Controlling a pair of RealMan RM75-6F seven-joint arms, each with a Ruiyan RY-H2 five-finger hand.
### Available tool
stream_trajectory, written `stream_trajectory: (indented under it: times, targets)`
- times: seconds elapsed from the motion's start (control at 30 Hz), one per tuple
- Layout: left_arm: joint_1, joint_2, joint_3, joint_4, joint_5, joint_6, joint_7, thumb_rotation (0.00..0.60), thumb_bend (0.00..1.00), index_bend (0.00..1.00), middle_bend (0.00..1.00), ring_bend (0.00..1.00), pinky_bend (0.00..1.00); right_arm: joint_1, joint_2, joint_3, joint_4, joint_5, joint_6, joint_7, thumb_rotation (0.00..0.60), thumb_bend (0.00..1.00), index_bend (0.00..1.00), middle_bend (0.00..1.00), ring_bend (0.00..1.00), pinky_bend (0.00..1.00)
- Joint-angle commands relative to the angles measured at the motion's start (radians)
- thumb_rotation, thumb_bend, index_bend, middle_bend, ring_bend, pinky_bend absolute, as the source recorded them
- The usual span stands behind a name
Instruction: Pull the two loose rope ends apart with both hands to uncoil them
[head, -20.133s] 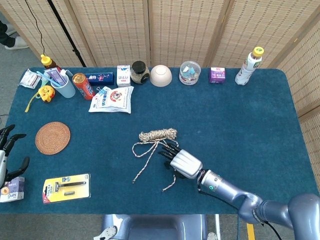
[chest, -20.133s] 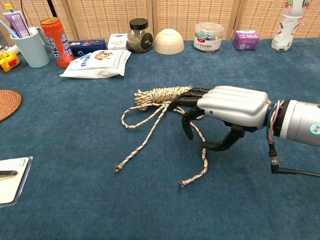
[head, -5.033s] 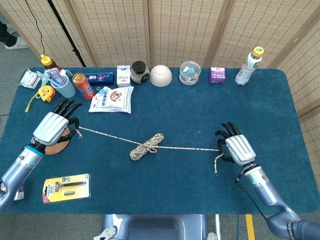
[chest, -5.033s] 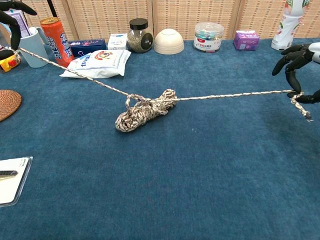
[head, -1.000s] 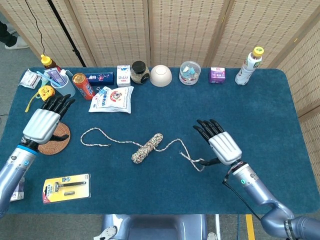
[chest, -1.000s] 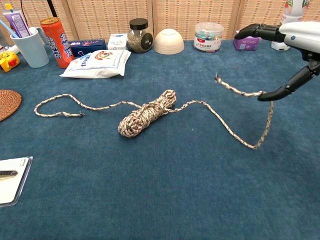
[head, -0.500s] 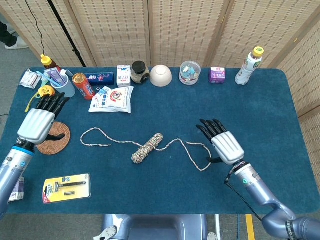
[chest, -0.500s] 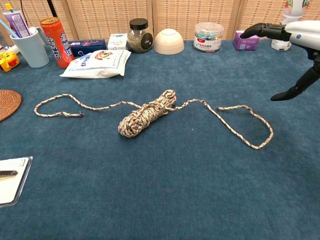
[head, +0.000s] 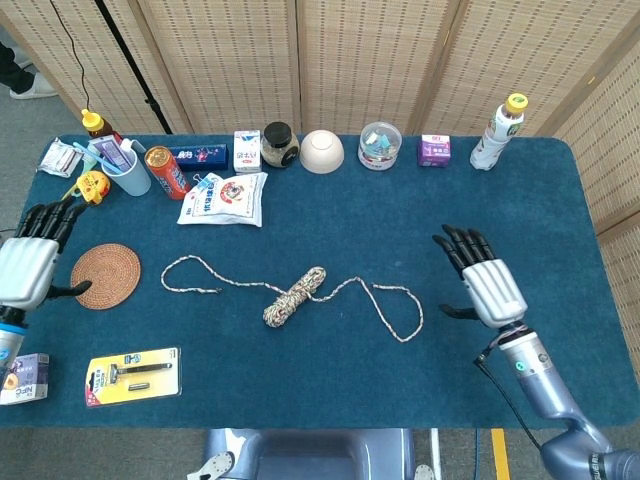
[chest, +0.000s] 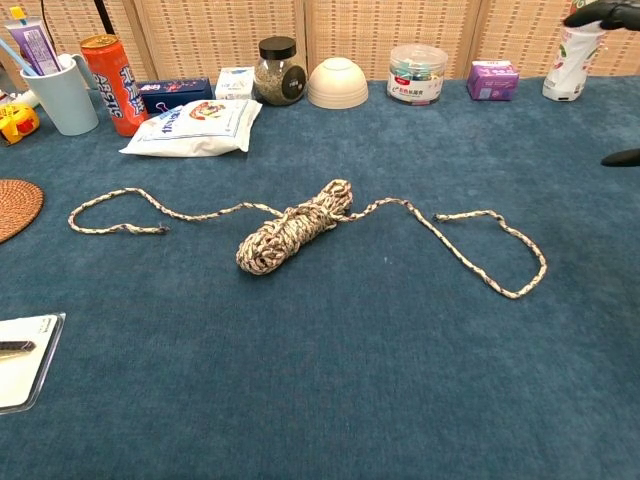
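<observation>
Rope (head: 290, 297) is lying mid-table (head: 330, 390), coil's long axis running near-left to far-right, loose ends trailing left and right. Right hand (head: 492, 291) and left hand (head: 25, 268) are hovering with fingers spread, holding nothing.

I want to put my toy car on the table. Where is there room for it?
The blue cloth is bare between the rope and the right hand, and along the near edge right of the razor card. The back row, from the cup to the bottle, is crowded.
</observation>
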Motion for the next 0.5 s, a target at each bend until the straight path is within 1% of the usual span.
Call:
stream_trajectory:
  times: [0.03, 0.1, 0.17, 0.37, 0.5]
  targets:
    - [0.072, 0.017, 0.026, -0.023, 0.011, 0.077, -0.034, 0.600, 0.08, 0.11, 0.01, 0.00, 0.00, -0.041, 0.011, -0.008, 0.013, 0.014, 0.041, 0.003, 0.600, 0.07, 0.09, 0.01, 0.04, 0.07]
    - [0.117, 0.010, 0.045, -0.017, 0.034, 0.134, -0.037, 0.600, 0.09, 0.16, 0.03, 0.00, 0.00, -0.070, 0.020, -0.016, 0.013, 0.019, 0.068, -0.002, 0.600, 0.08, 0.11, 0.02, 0.04, 0.07]
    - [0.146, 0.003, 0.058, -0.011, 0.050, 0.168, -0.036, 0.600, 0.10, 0.17, 0.04, 0.00, 0.00, -0.088, 0.027, -0.021, 0.009, 0.023, 0.083, -0.006, 0.600, 0.08, 0.12, 0.03, 0.05, 0.08]
    - [0.256, -0.023, 0.108, 0.014, 0.104, 0.286, -0.045, 0.600, 0.10, 0.18, 0.05, 0.00, 0.00, -0.166, 0.056, -0.052, -0.017, 0.018, 0.151, -0.016, 0.600, 0.09, 0.13, 0.04, 0.07, 0.09]
    - [0.307, -0.025, 0.140, 0.034, 0.133, 0.315, -0.072, 0.600, 0.10, 0.18, 0.05, 0.00, 0.00, -0.216, 0.071, -0.072, -0.043, 0.024, 0.184, -0.036, 0.600, 0.09, 0.13, 0.05, 0.07, 0.09]
